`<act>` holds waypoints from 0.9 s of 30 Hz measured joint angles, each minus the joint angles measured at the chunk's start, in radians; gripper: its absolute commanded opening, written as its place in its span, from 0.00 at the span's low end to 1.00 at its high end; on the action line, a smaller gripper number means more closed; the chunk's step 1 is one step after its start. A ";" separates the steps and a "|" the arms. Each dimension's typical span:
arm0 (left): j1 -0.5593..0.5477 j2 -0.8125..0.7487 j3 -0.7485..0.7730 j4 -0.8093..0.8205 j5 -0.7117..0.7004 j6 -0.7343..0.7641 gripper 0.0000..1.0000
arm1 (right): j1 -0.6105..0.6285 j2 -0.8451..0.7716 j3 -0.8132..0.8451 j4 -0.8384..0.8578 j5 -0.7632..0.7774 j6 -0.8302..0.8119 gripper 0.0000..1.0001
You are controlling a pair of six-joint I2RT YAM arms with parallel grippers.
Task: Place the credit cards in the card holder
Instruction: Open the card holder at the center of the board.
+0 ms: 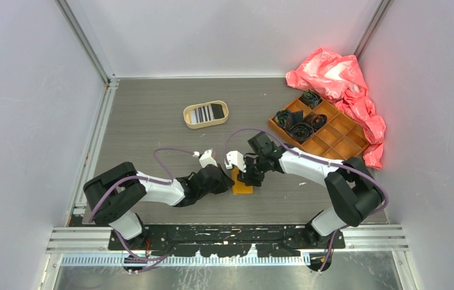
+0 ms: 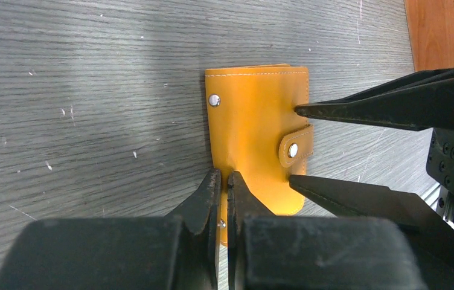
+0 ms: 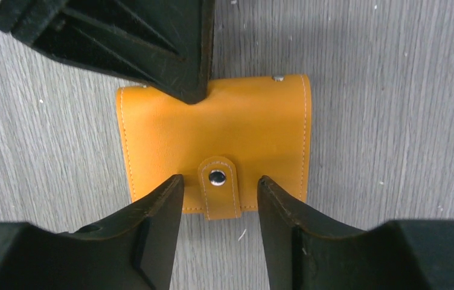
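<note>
- The flat orange leather card holder (image 3: 242,133) is pinned on the grey surface (image 3: 393,151) by the left end effector (image 2: 224,181), closed up tight
- Its snap tab (image 2: 295,147) is straddled by the right end effector (image 3: 220,179), jaws apart
- Unsnapping is judged in hand: next, the tab is to be pinched and lifted

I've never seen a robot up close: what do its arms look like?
The left arm and right arm have chunky black joints linked by white segments. A purple cable loops beside each. The left tool and right tool each have two black tapering fingers.
</note>
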State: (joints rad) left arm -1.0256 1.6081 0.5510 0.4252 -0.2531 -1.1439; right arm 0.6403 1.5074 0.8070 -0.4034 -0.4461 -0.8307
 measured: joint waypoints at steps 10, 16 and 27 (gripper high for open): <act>-0.002 0.000 0.009 -0.018 0.000 0.004 0.00 | 0.046 0.064 0.071 -0.037 0.023 0.000 0.16; -0.003 -0.002 0.008 -0.018 -0.006 0.004 0.00 | 0.052 0.094 0.117 -0.092 0.046 -0.005 0.02; 0.038 -0.024 -0.051 0.043 -0.006 0.002 0.14 | -0.084 0.041 0.124 -0.136 0.019 0.015 0.01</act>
State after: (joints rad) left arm -0.9878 1.5841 0.5003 0.4686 -0.2592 -1.1416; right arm 0.5568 1.5486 0.9314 -0.5392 -0.4267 -0.8154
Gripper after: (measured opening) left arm 0.027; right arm 0.046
